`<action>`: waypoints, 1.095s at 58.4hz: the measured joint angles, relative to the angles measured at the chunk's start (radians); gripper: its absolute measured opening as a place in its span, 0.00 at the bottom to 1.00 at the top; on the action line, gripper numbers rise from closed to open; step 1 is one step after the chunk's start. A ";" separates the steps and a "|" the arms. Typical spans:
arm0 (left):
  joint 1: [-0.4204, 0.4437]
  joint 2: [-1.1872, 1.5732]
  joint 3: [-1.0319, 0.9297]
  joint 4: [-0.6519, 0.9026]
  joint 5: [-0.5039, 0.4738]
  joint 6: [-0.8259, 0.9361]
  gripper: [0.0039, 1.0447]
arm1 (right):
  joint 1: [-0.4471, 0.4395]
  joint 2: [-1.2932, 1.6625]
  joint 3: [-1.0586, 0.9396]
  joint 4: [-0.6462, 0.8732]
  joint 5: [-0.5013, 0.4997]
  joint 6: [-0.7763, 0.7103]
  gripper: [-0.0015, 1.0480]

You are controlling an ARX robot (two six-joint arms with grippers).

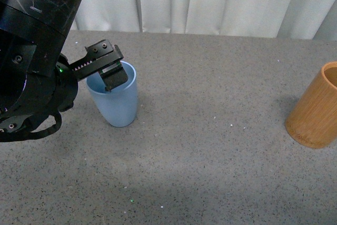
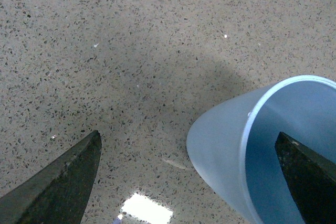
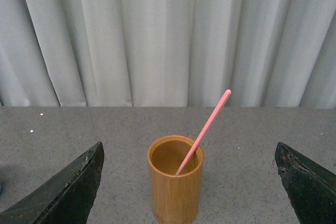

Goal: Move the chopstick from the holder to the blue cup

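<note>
**Front view.** Left gripper [image 1: 111, 75] is at the blue cup [image 1: 117, 104]. One finger dips inside the rim on the cup's near-left side, and I can't make out the other behind the arm. The holder [image 1: 315, 110] stands well apart from this gripper, far off to its right and cut by the frame edge. No chopstick shows here, and the right arm is out of shot.

**Left wrist view.** Left gripper [image 2: 187, 136] is spread wide and holds nothing. One finger [image 2: 310, 177] sits within the mouth of the blue cup [image 2: 220, 150]. The other hangs over the bare speckled table [image 2: 131, 51], clear of the cup's outer wall. The wall lies between the two fingers, nearer the inside one. Whether that finger touches the wall, I cannot tell. What shows of the cup's interior is empty.

**Right wrist view.** Right gripper [image 3: 189, 146] is also wide open and empty. The holder [image 3: 176, 184] stands straight ahead of it, centred between the fingers and not touched by them. The chopstick [image 3: 205, 132] rests in the holder, foot inside and shaft leaning out over the rim. A pale curtain [image 3: 157, 35] hangs beyond.

**Progress, as judged.** The transfer is not begun, since the stick is in the holder and the cup has none. Grasp, lift, carry and drop all remain. The left gripper looks placed to steady the cup, and the right is lined up for the pick.
</note>
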 joint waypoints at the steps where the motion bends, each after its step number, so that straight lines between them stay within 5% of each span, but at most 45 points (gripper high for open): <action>1: 0.001 0.002 0.000 0.000 0.001 0.000 0.94 | 0.000 0.000 0.000 0.000 0.000 0.000 0.91; 23: 0.014 0.021 0.000 0.000 -0.002 -0.003 0.92 | 0.000 0.000 0.000 0.000 0.000 0.000 0.91; 55: 0.017 0.021 -0.012 0.067 0.043 0.009 0.03 | 0.000 0.000 0.000 0.000 0.000 0.000 0.91; 64: 0.031 0.005 -0.001 0.063 0.052 0.045 0.03 | 0.000 0.000 0.000 0.000 0.000 0.000 0.91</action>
